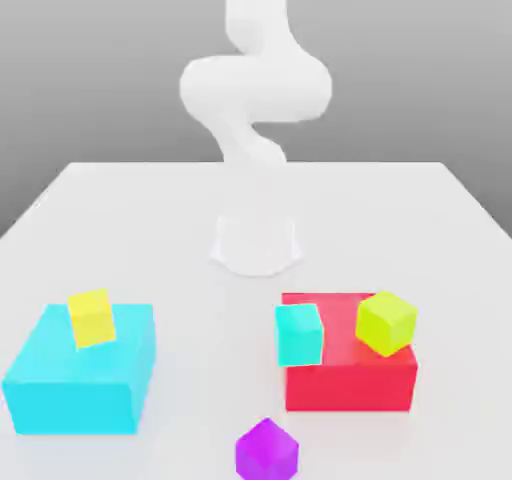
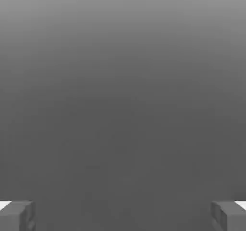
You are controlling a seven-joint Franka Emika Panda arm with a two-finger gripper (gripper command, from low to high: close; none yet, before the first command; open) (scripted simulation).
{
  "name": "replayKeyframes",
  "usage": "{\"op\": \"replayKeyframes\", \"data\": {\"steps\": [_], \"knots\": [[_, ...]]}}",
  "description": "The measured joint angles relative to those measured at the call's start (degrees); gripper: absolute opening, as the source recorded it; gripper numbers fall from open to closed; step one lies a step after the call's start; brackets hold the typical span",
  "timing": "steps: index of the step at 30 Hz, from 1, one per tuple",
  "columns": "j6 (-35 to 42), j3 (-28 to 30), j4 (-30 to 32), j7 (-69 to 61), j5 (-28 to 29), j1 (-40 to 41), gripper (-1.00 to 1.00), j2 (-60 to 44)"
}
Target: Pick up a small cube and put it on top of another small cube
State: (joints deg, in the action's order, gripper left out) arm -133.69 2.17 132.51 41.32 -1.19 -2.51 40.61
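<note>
Purple cube (image 1: 267, 451) matte, tilted on table; lime cube (image 1: 386, 322) atop red block (image 1: 350, 373).

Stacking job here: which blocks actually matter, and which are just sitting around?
Part of the job:
purple cube, alone on the table, near the front
lime cube, on the red block
gripper, fingers wide apart

Just lying about:
small cyan cube
small yellow cube
big cyan block

The bench (image 1: 120, 218) looks smooth, matt white. The purple small cube (image 1: 266, 451), the lime cube (image 1: 386, 322) and the red block (image 1: 350, 378) are plain, matt, untextured. The arm (image 1: 255, 88) is smooth white; the fingers (image 2: 17, 215) look matt grey.
</note>
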Motion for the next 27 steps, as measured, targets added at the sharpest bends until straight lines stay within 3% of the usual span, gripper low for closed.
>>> {"op": "replayKeyframes", "data": {"steps": [9, 18, 27], "knots": [[-6.9, 6.8, 2.7, -17.1, -5.3, -7.8, 0.0, -19.1], [-13.7, 8.5, 5.2, -33.6, -10.0, -10.7, 0.0, -37.8], [-21.7, 8.4, 7.9, -43.5, -6.4, -10.6, 0.0, -55.2]]}}
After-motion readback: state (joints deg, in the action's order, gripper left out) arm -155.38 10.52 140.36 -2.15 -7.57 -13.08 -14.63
